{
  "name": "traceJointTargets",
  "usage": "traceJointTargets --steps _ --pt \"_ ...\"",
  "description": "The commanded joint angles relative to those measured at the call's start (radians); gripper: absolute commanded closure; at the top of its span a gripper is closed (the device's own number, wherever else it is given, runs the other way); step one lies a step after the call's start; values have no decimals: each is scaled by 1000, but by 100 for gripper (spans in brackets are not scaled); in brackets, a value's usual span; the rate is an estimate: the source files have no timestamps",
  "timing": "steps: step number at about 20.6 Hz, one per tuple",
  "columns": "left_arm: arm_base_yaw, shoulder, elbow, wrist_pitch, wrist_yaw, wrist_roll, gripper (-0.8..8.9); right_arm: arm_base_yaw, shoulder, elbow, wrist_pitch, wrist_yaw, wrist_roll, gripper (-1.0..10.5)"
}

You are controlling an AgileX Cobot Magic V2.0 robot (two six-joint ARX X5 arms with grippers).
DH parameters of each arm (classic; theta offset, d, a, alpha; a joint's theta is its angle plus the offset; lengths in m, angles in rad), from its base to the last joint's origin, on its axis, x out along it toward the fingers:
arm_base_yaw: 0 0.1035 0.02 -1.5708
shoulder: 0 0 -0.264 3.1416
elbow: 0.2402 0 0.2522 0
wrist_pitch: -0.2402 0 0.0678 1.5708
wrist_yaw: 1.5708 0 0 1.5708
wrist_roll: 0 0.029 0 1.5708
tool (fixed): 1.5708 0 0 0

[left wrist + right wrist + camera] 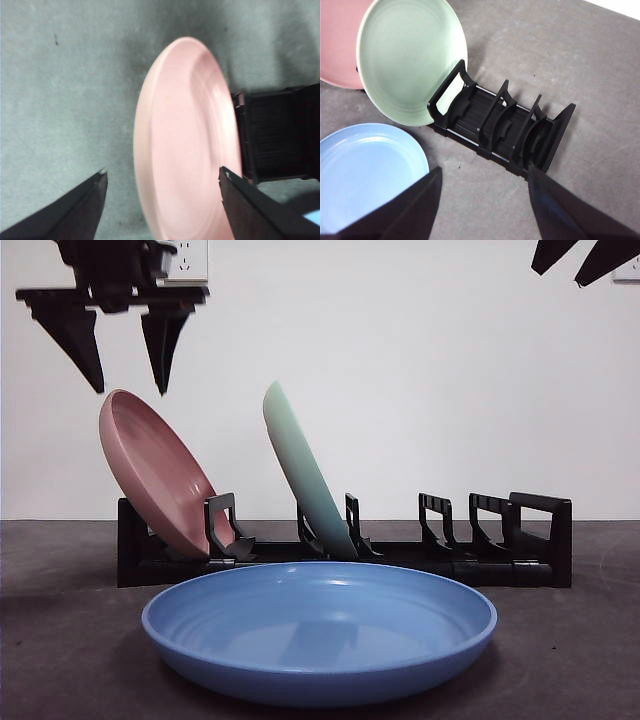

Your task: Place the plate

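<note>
pink plate racked; left tool spread above it.
the grey tabletop [60, 640] carried a black rack [500, 560], with a blue plate [320, 630] lying flat in front of it. the pink plate [150, 470] leaned in the rack's end slot, a green plate [305, 475] in a middle slot. left tool [125, 355] hung just above the pink plate's rim, jaws spread, holding nothing. right tool [482, 200] waited high, also spread.
</note>
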Motion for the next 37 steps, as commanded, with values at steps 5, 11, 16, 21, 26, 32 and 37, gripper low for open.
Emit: traceJointTargets --steps 5,11,16,21,26,32,37 --pt "4 59 29 4 -6 -4 547 3 4 16 -13 3 -5 682" --pt "4 58 31 2 -6 -4 763 3 4 16 -13 8 -5 682" --pt "4 58 91 -37 -6 -4 798 3 4 16 -14 8 -5 682" --pt "4 58 225 -126 -50 -3 798 3 4 16 -29 8 -5 682" --pt "4 58 333 -243 -145 1 798 3 4 16 -48 7 -5 682" --pt "4 42 386 -313 -220 16 798 3 4 16 -68 8 -9 682" --pt "8 12 385 -323 -224 46 798 3 4 16 -76 8 -9 682"
